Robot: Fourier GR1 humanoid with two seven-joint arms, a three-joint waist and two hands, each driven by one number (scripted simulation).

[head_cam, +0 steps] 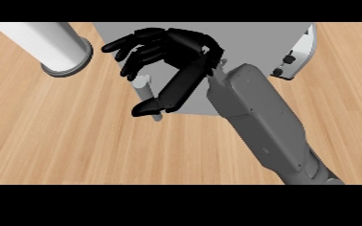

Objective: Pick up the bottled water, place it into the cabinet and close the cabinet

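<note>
The cabinet door's handle is a thin grey bar with a pale end, at the lower left corner of the grey panel (268, 40). My right hand (185, 52) reaches in from the lower right and curls round it. The fingers (134, 52) bend near the top of the handle and the thumb (164, 98) lies across it. The cabinet's door (300, 52) stands open, hinges showing at the right. My left hand is out of view.
A wide white cylinder (53, 45) with a grey ring at its base stands at the upper left on the wooden counter (84, 143). Bare wood stretches along the left and front.
</note>
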